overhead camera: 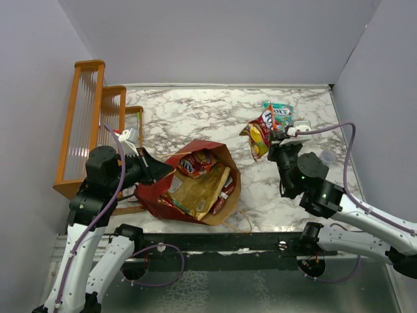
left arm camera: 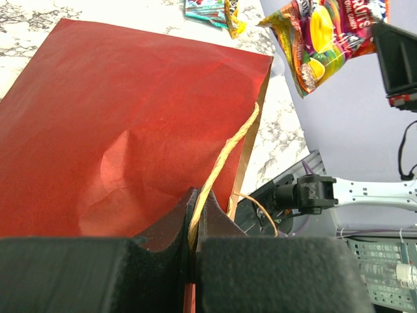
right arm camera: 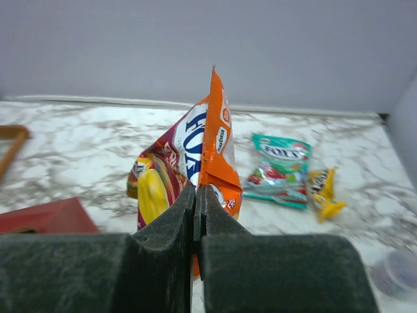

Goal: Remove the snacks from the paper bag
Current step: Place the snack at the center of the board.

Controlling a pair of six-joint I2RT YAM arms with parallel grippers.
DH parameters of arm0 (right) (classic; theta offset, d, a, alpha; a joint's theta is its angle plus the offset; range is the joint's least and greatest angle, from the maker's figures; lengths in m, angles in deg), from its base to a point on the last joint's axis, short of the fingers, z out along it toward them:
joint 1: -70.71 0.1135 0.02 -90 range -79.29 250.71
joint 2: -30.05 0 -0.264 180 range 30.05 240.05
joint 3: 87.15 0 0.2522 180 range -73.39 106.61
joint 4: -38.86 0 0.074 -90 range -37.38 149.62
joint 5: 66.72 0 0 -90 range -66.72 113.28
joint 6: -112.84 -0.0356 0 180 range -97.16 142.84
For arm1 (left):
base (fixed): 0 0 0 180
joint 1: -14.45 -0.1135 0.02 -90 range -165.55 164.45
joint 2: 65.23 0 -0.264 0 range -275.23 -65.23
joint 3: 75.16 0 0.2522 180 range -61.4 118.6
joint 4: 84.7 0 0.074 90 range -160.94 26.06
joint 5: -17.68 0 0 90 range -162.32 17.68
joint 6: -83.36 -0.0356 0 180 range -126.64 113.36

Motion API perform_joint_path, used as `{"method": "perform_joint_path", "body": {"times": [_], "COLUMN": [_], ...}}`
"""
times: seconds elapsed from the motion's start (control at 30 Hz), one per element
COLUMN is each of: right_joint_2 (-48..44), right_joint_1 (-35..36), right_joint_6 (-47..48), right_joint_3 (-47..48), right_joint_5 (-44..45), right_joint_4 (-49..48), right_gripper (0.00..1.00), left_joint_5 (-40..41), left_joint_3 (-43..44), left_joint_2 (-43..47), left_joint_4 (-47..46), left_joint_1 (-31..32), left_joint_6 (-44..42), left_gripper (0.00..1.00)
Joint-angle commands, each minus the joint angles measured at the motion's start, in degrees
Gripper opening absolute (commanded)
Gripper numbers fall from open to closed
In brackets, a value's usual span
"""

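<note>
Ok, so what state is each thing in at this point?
paper bag: mouth open, packets inside.
left gripper: jaws shut on the bag's handle.
right gripper: jaws shut on orange packet, held upright.
teal pouch: out of the bag, flat on the table.
yellow packet: out, lying on the table.

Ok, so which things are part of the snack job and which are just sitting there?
For the job: paper bag, held by the left gripper; packets inside it; orange packet in the right gripper; teal pouch and small yellow packet, already out on the table.
Just lying about: orange wooden rack; small clear round thing near the right edge.
</note>
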Motion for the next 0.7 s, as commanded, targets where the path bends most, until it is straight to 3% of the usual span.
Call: {"method": "perform_joint_path", "body": {"times": [0.0, 0.07, 0.17, 0.3, 0.67], "right_joint_2": [3.0, 5.0, 8.4, 10.8, 26.3], "right_joint_1": [-3.2, -9.0, -21.8, -31.5, -43.2], "right_joint_6": [0.1, -5.2, -17.8, -23.3, -35.3], "right_joint_3": [-2.5, -3.0, -2.8, -8.2, -13.7], "right_joint_5": [16.8, 12.7, -4.0, -22.2, -30.5], "right_joint_4": [-7.6, -3.5, 6.3, -0.3, -20.7], "right_gripper": [0.01, 0.01, 0.01, 0.02, 0.02], "left_joint_5": [2.0, 1.9, 1.7, 1.8, 1.3], "left_joint_3": [0.5, 0.3, 0.4, 0.7, 1.1], "left_joint_2": [0.0, 0.2, 0.2, 0.6, 1.0], "left_joint_4": [1.9, 1.8, 2.0, 2.4, 2.0], "left_joint_1": [0.1, 0.1, 0.2, 0.2, 0.2], "left_joint_6": [-1.4, -1.4, -1.3, -1.3, -0.4], "left_gripper": [0.00, 0.00, 0.00, 0.00, 0.00]}}
